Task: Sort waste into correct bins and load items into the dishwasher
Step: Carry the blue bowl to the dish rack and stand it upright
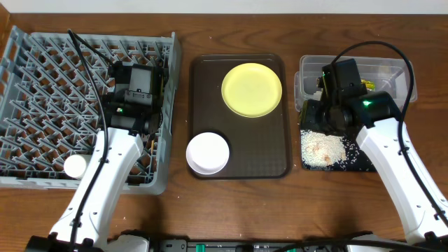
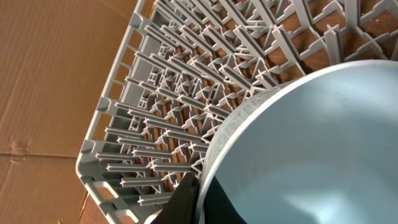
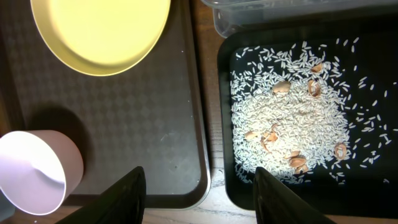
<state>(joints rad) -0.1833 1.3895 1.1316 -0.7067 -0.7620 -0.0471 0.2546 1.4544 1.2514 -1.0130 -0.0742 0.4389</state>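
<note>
My left jaws pinch the rim of the blue bowl [image 2: 298, 143], over the rack [image 2: 143, 124] at nine o'clock on the worktop. It looks light, stiff and slick, so a rim hold suits it. My right jaws hang spread above the rice [image 3: 292, 118] in the black tray [image 3: 379, 186] at three. Farther off, the yellow plate [image 1: 251, 89] sits at twelve.
</note>
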